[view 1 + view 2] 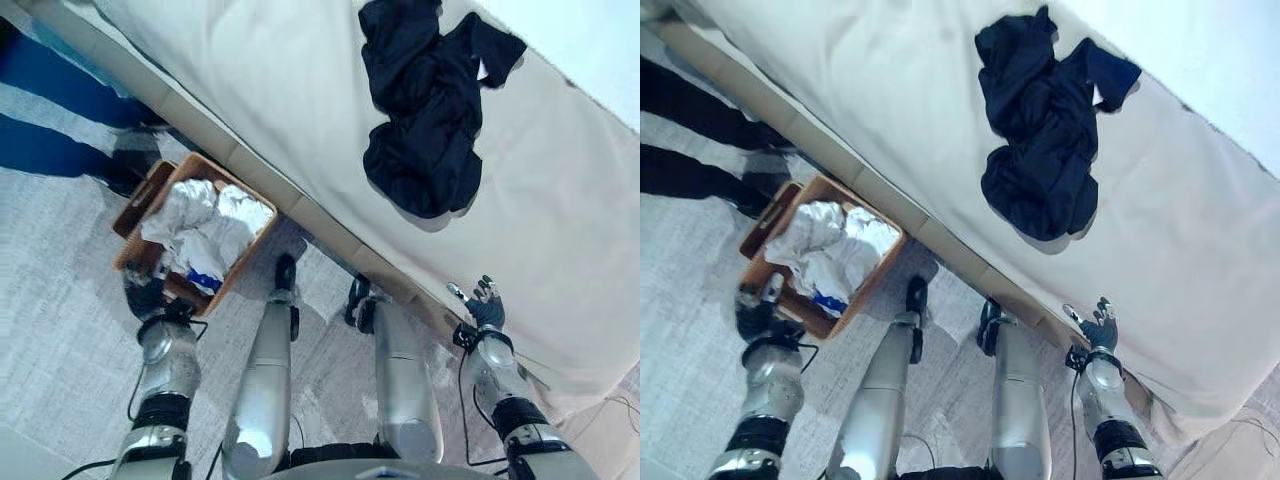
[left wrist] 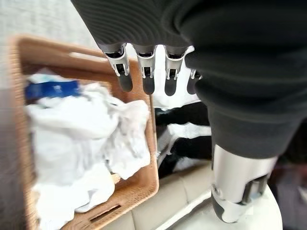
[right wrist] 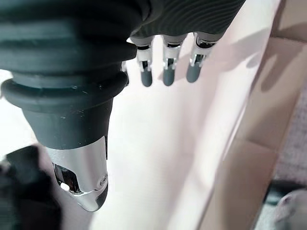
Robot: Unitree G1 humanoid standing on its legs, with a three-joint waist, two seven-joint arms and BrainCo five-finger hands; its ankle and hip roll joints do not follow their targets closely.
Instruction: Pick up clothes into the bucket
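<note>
Dark garment [image 1: 425,110]: one, crumpled on the bed [image 1: 250,90]; its long axis runs from the far side of the bed toward the near edge, a sleeve-like flap sticking out to the right at the far end; well apart from both hands
Bed: pale cover, its near edge running diagonally past the basket and the right hand
Basket [image 1: 245,262]: one woven brown basket on the floor [image 1: 60,340], just beside the bed's base, its long axis pointing toward the bed; a hand-slot cut in the end wall
White clothes [image 1: 205,225]: a heap in the basket, pieces too bunched to count; a blue patch [image 2: 52,89] among them
Left hand [image 1: 146,296]: at the basket's near corner, fingers [image 2: 148,72] straight and released, holding nothing
Right hand [image 1: 483,303]: at the bed's near edge, fingers [image 3: 166,64] straight and spread, grasping nothing
Person: dark trouser legs [image 1: 60,110] on the floor beyond the basket
</note>
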